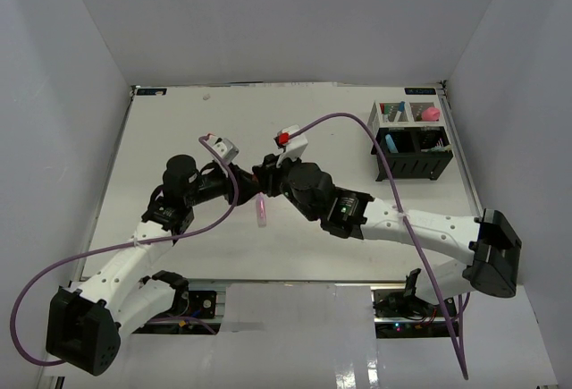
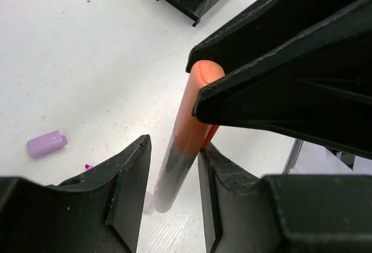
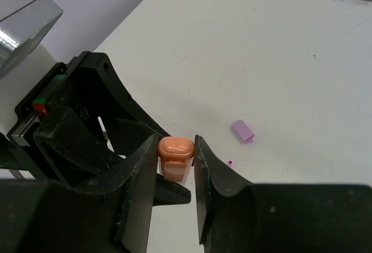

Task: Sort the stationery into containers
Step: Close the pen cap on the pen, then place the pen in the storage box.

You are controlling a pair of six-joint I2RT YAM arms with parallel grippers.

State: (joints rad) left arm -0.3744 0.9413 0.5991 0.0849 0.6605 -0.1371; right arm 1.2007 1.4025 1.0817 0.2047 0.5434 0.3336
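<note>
The right tool [image 3: 176, 143] pinches the orange marker [image 3: 175, 155] by its cap, above the middle of the desk [image 1: 179, 121], well left of the organizer [image 1: 413, 164]. The left tool [image 2: 173, 151] stands loosely round the marker's other end, with a gap on one side.

Marker [image 3: 175, 151] mid-table between both jaws; organizer [image 1: 411, 143] far right; cap [image 3: 243, 131] on table [image 1: 179, 139] nearby.
</note>
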